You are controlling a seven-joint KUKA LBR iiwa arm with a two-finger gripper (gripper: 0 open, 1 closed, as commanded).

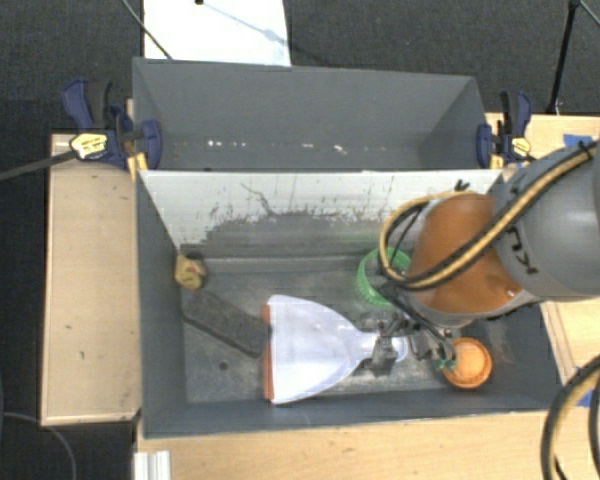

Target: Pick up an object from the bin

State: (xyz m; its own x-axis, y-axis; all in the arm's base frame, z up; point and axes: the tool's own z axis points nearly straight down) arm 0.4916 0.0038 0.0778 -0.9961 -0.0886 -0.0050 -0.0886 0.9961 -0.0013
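Pincer: the gripper [385, 353] is low over the bin floor, front centre-right, below the arm's orange wrist cover [460, 253].
Opening: cannot tell; the dark metal parts merge there.
Contact: it sits at the narrow right tip of a white fan-shaped sheet [305, 353]; whether it touches or grips it is not clear.
Task thing: the sheet is pale and smooth, with an orange-red strip along its wide left edge. It tapers to the right.
Position: lying flat on the floor of the grey metal bin [160, 368], centre, near the front wall.
Neighbours: a dark grey rectangular block [223, 323] is just beside the sheet's left edge. A small yellow-brown lump [189, 271] sits at the back left. A round orange thing [468, 364] is just right of the gripper.
Hidden: a green ring-shaped thing [370, 273] is partly covered by the wrist, so its full shape is unclear.
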